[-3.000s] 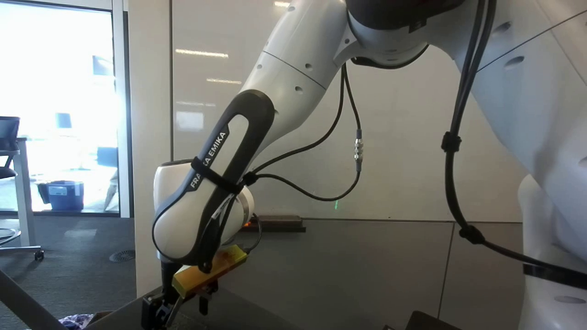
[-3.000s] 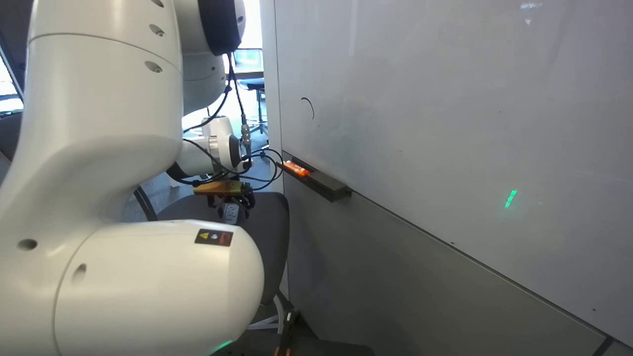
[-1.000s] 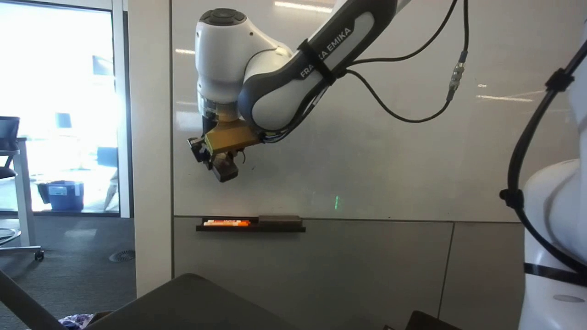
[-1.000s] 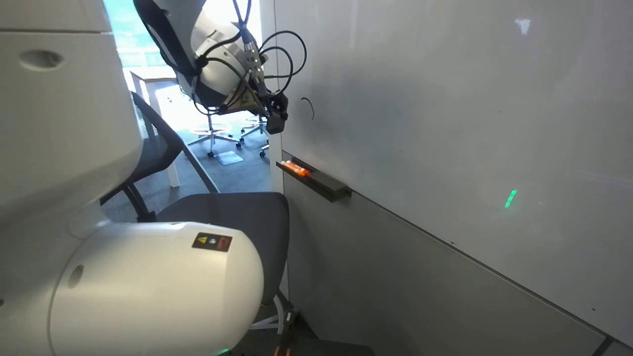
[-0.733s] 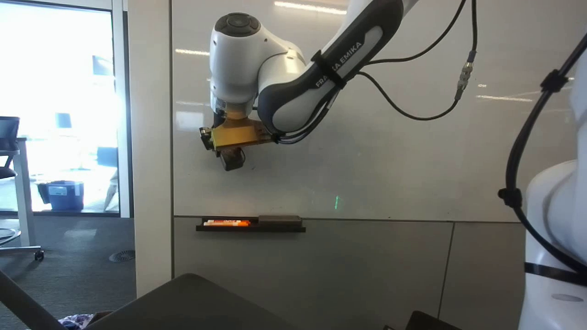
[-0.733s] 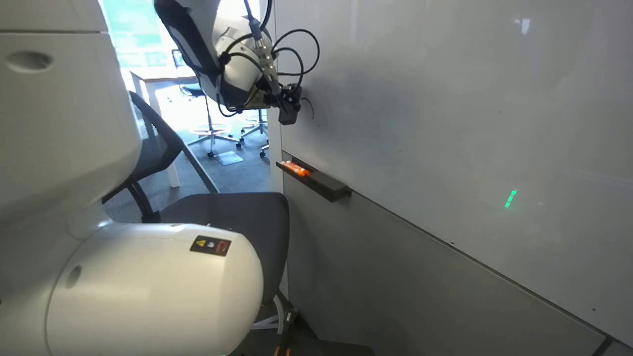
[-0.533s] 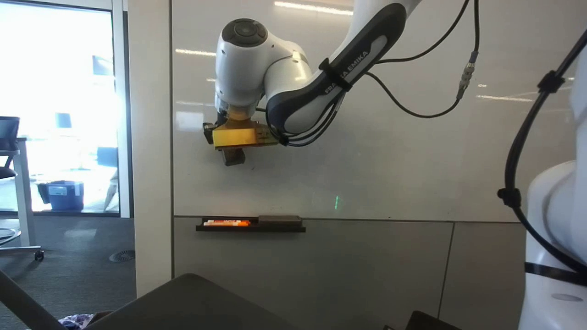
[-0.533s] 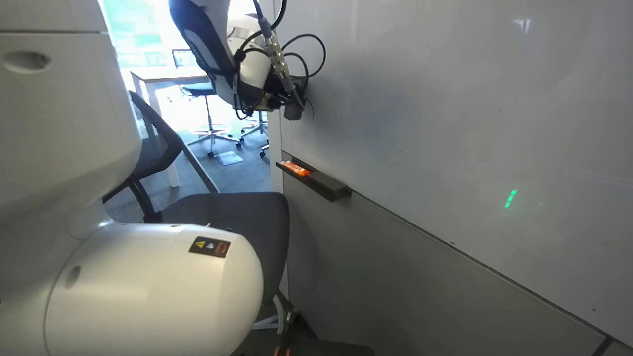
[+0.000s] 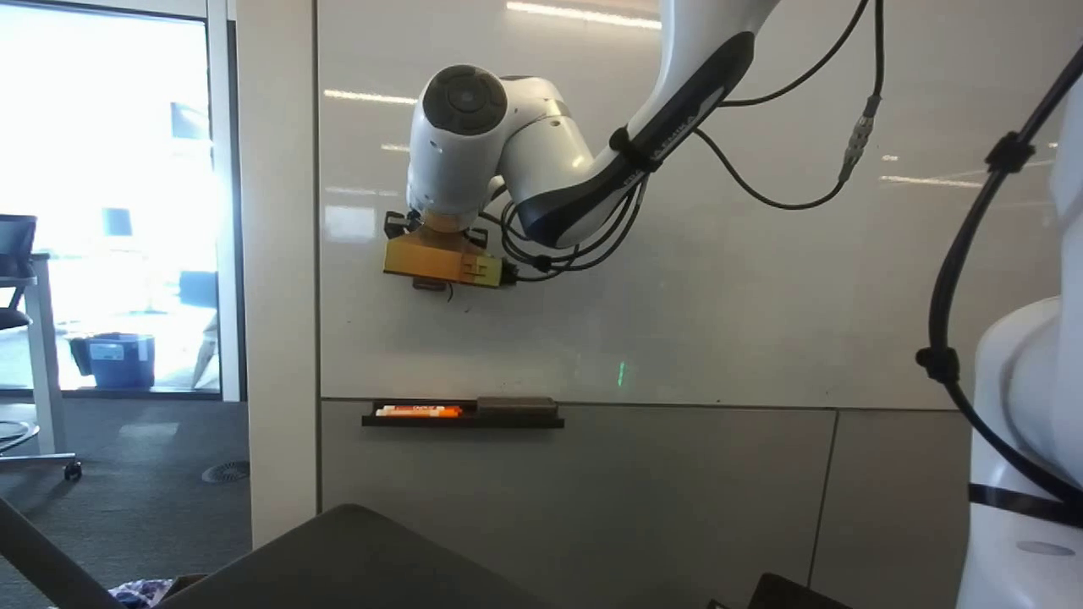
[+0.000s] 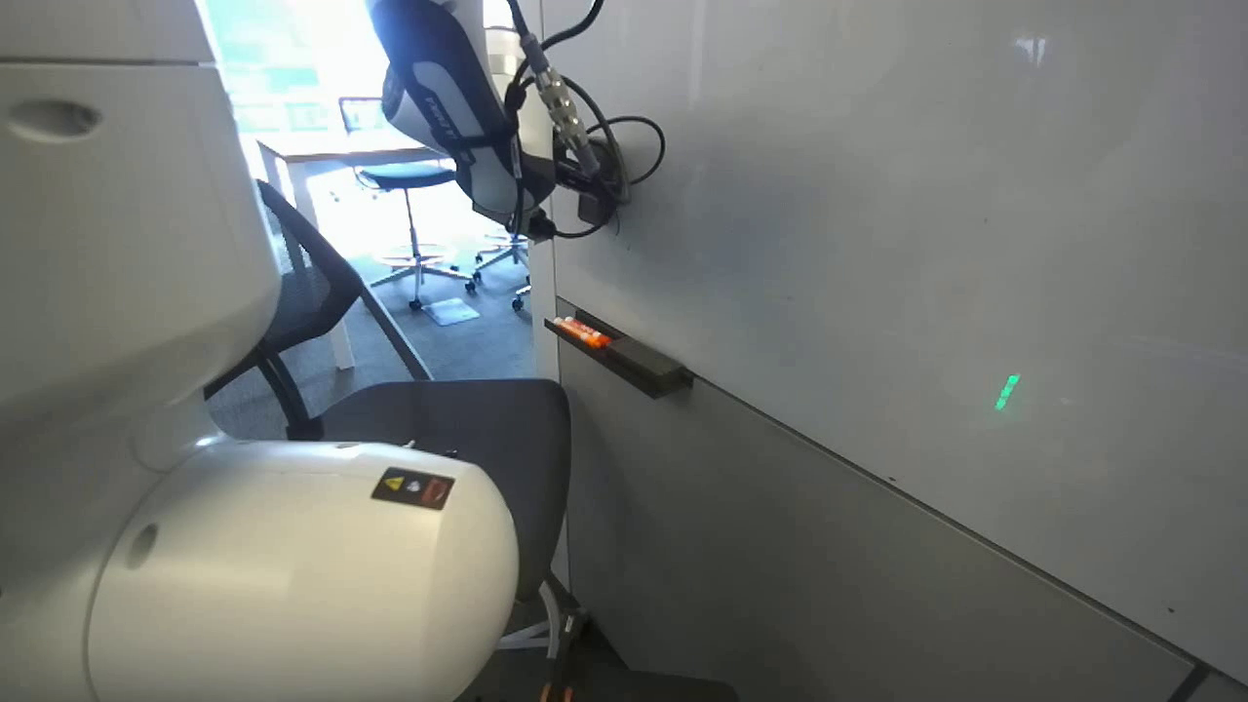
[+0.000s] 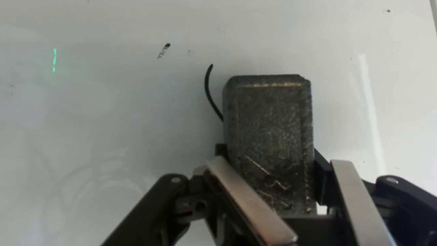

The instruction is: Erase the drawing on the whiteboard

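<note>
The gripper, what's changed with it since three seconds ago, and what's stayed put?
The gripper has risen and moved closer to the whiteboard, carrying the dark block in its grip. The dark curved stroke remains; the tray and green streak look unchanged.

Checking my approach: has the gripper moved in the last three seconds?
Yes, the gripper has risen: in an exterior view, from below the marker tray to above it.
</note>
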{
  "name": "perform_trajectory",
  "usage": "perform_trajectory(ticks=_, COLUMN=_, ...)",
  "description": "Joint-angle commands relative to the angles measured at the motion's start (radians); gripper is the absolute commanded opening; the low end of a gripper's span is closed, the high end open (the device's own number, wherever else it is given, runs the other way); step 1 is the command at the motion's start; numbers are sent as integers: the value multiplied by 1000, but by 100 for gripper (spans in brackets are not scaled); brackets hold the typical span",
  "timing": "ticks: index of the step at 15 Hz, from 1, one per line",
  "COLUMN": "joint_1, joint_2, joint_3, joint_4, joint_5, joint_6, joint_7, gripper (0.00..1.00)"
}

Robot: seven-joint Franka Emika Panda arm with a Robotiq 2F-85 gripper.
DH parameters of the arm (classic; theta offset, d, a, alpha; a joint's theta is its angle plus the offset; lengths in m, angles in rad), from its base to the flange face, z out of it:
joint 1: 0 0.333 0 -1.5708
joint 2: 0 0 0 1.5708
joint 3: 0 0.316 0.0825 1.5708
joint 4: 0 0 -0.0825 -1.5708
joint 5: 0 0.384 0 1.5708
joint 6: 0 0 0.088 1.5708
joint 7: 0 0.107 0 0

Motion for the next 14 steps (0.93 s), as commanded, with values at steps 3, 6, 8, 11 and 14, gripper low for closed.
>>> perform_trajectory(ticks=3, joint_1=-31, joint_2=36, joint_3=-32, joint_4=1, joint_5=-130, joint_6=-46, joint_7=284, gripper=31)
perform_trajectory(ticks=6, joint_1=-38, joint_2=57, joint_3=-46, joint_4=-36, joint_5=-149, joint_6=-51, joint_7=375, gripper=31)
perform_trajectory(ticks=8, joint_1=-40, joint_2=73, joint_3=-52, joint_4=-48, joint_5=-189, joint_6=-66, joint_7=456, gripper=31)
perform_trajectory(ticks=11, joint_1=-24, joint_2=97, joint_3=-40, joint_4=-23, joint_5=-296, joint_6=-89, joint_7=577, gripper=31)
perform_trajectory(ticks=14, joint_1=5, joint_2=127, joint_3=-10, joint_4=10, joint_5=-427, joint_6=-140, joint_7=724, gripper=31)
